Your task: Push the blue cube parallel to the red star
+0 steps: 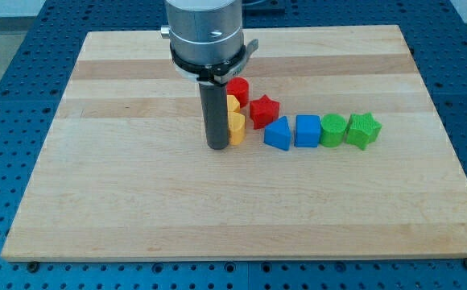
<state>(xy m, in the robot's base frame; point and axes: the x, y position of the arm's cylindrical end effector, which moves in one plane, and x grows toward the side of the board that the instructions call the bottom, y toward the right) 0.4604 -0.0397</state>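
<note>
Wooden board: blue cube sits square-on, lower right of red star.

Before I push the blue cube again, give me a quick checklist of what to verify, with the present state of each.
1. Blue cube in view: ok, it sits in the row between the blue wedge-like block and a green block.
2. Red star in view: ok, up and to the view's left of the row.
3. My tip at the cube: not ok, it stands to the view's left, beside the yellow blocks.
4. Clear path to the cube: not ok, the yellow blocks and the blue wedge-like block lie between.
5. Tip touching the yellow blocks: cannot tell.
</note>
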